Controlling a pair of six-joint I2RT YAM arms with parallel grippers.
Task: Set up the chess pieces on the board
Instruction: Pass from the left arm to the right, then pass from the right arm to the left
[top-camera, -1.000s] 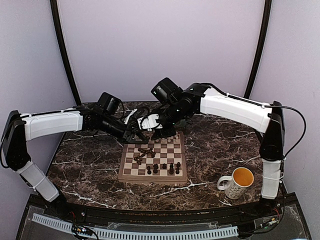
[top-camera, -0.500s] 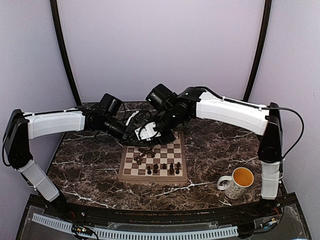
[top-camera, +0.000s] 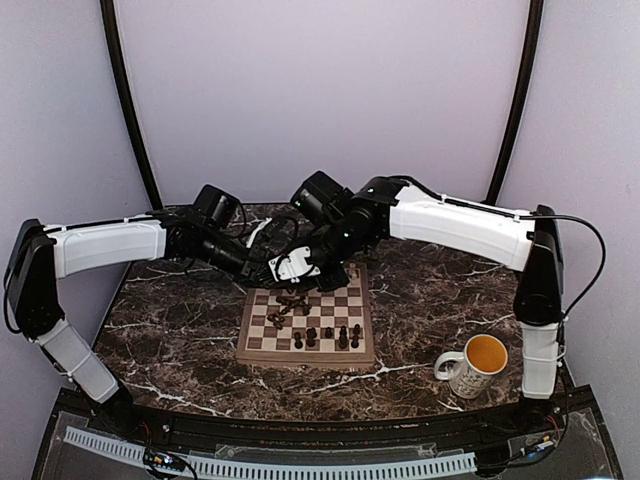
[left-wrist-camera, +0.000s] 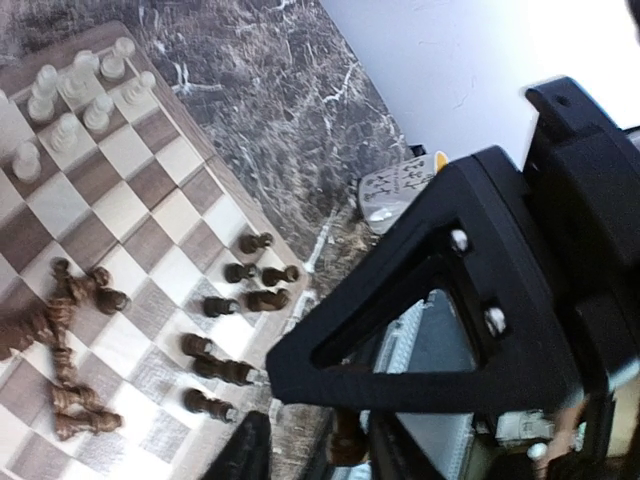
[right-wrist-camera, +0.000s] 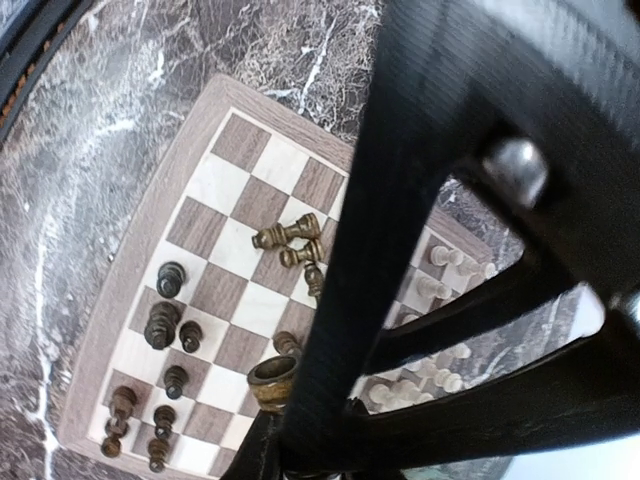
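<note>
Right pincer is found clamped on a dark chess piece. Left pincer, just beside it, is held apart. The board is seen below both.

The top camera looks down from the near side; both wrist cameras tilt closely over the same board.

One board, one mug, over a dozen cream chess pieces (dark chess pieces over a dozen, some heaped)

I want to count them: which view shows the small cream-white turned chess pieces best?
Left wrist view: the cream-white pieces stand unobstructed. Right wrist view shows some behind black fingers; top view hides them under the arms.
</note>
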